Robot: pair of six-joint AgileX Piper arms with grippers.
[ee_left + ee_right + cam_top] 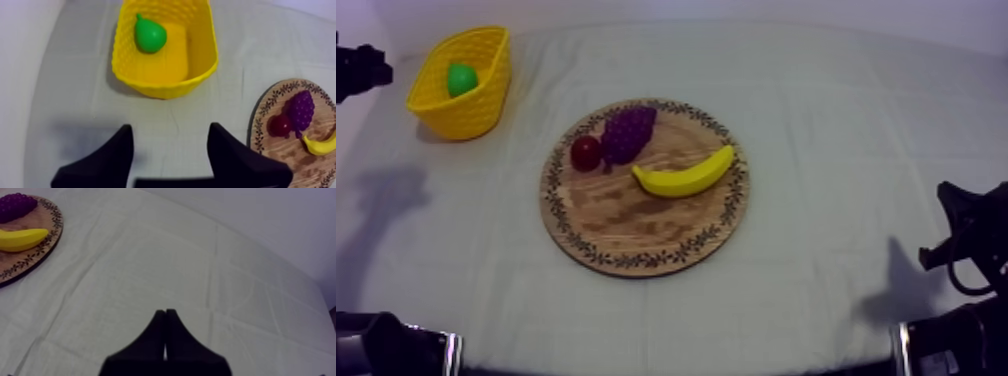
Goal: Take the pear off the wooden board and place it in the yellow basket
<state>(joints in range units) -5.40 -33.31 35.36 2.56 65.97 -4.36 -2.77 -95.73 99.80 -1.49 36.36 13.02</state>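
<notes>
pear in basket, both jaws empty

pear (pixel 150 36) lies inside the yellow basket (pixel 165 85), toward one end. my left jaws hang over the bare worktop (pixel 75 100) just short of the basket, spread wide w/ nothing btwn them. right jaws are pressed together in a narrow wedge, gripping nothing, w/ the wooden board (pixel 636 235) off to one side. on the board: banana (pixel 684 175), grapes (pixel 628 133), small red fruit (pixel 585 152) just beside the grapes.

Soft, even, cool light; diffuse arm shadows (pixel 386 200) on cloth (pixel 816 120) left and right; small shadow beside basket (pixel 476 108).
</notes>
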